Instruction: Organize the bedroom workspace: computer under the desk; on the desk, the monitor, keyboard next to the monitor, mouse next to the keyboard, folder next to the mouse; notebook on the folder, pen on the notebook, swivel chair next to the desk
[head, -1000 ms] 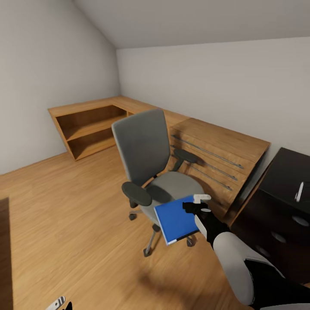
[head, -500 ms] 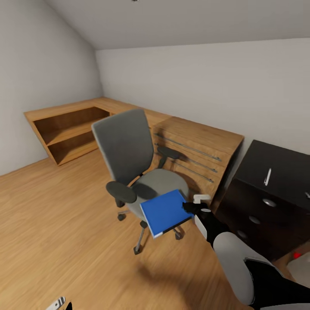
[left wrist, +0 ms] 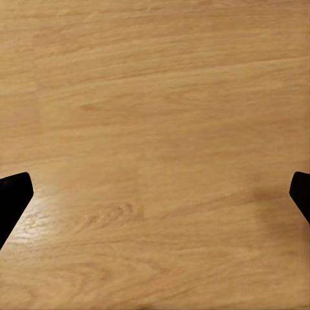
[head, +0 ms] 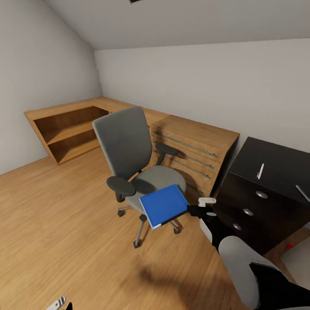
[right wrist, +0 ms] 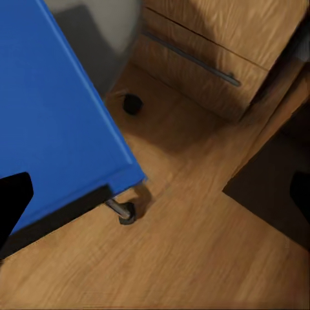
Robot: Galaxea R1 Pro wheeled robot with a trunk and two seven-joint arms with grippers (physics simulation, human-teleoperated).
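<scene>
My right gripper is open beside the blue folder, which lies flat on the front of the seat of the swivel chair. In the right wrist view the folder lies against one dark finger, above a chair caster. The black desk, with its dark drawer unit, stands to the right. On its top lies the pale pen. The left gripper hangs open over bare wood floor, and its tip shows low in the head view.
A light-wood dresser with long metal handles stands behind the chair against the wall. A low open wooden shelf runs into the left corner. A thin grey item lies at the desk's right edge. Open floor spreads to the left.
The head view has swung to the right, so more of the black desk shows. The folder stays on the chair, and my right gripper now sits a little farther right of the chair.
</scene>
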